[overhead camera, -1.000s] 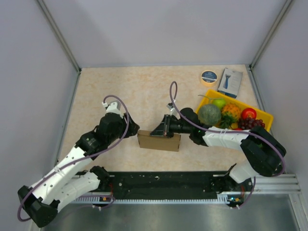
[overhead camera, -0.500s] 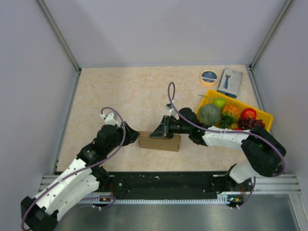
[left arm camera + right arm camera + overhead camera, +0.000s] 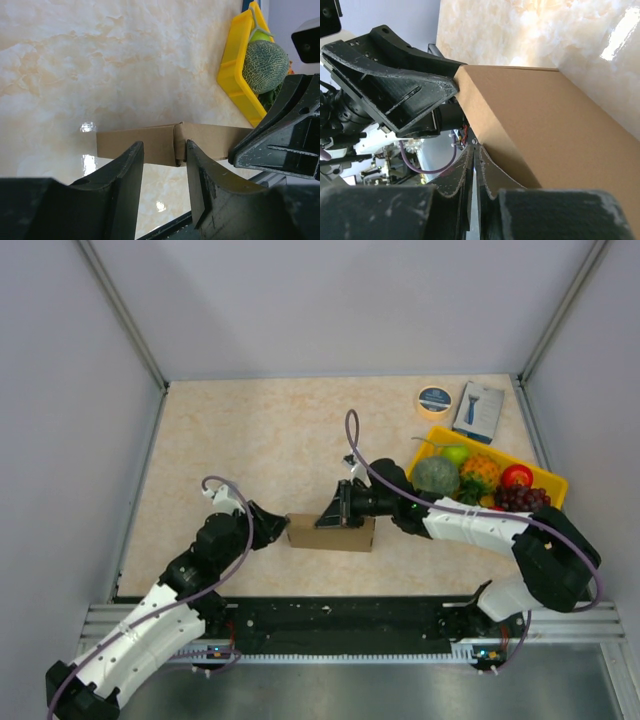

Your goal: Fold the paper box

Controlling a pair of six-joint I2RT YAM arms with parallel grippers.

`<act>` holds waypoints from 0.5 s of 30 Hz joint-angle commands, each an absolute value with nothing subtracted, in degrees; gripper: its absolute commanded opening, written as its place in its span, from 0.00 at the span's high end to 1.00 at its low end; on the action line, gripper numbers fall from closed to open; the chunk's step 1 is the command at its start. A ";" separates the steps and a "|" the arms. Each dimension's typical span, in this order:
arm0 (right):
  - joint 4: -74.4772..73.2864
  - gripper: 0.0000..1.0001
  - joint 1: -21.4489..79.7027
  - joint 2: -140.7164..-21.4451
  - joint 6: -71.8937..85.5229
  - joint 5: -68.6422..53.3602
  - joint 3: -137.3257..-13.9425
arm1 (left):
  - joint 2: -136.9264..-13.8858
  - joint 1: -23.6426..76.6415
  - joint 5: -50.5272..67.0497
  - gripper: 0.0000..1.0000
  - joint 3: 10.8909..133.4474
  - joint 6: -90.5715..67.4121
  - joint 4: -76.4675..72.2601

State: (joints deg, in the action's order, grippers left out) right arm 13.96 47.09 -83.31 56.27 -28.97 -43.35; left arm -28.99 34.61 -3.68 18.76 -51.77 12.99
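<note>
The paper box (image 3: 331, 533) lies as a low brown carton near the table's front middle, long side left to right. My left gripper (image 3: 273, 526) sits at its left end, open, with nothing between the fingers; in the left wrist view the box (image 3: 135, 145) stands just past the gripper (image 3: 162, 150). My right gripper (image 3: 336, 511) is shut and rests against the carton's top front edge. In the right wrist view the shut gripper (image 3: 474, 150) lies beside the brown box (image 3: 545, 140), gripping nothing that I can see.
A yellow tray (image 3: 551, 480) of toy fruit, with a green melon (image 3: 436, 477), stands at the right. A tape roll (image 3: 434, 399) and a blue-and-white box (image 3: 478, 411) lie behind it. Metal rails (image 3: 350, 625) run along the near edge.
My left arm has drawn back toward the near left and its jaws have narrowed. The right gripper and the box have hardly moved.
</note>
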 commanded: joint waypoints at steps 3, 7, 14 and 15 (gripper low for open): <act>-3.58 0.89 46.32 -77.44 46.59 -28.65 -51.59 | -26.46 34.28 -7.03 0.58 15.47 -51.94 19.77; -6.42 0.85 42.99 -71.99 44.65 -31.02 -48.79 | -25.40 34.37 -6.68 0.59 16.00 -51.24 20.65; -5.29 0.88 36.74 -67.24 45.44 -34.80 -41.42 | -26.72 34.37 -4.57 0.60 16.43 -50.80 18.63; -3.45 0.89 36.39 -67.06 45.96 -35.07 -39.83 | -26.89 34.37 -4.31 0.60 16.44 -50.71 18.37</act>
State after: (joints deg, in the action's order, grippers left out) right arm -4.89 37.78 -68.20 46.52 -32.38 -44.38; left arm -25.28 34.57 -4.93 17.54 -52.60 14.15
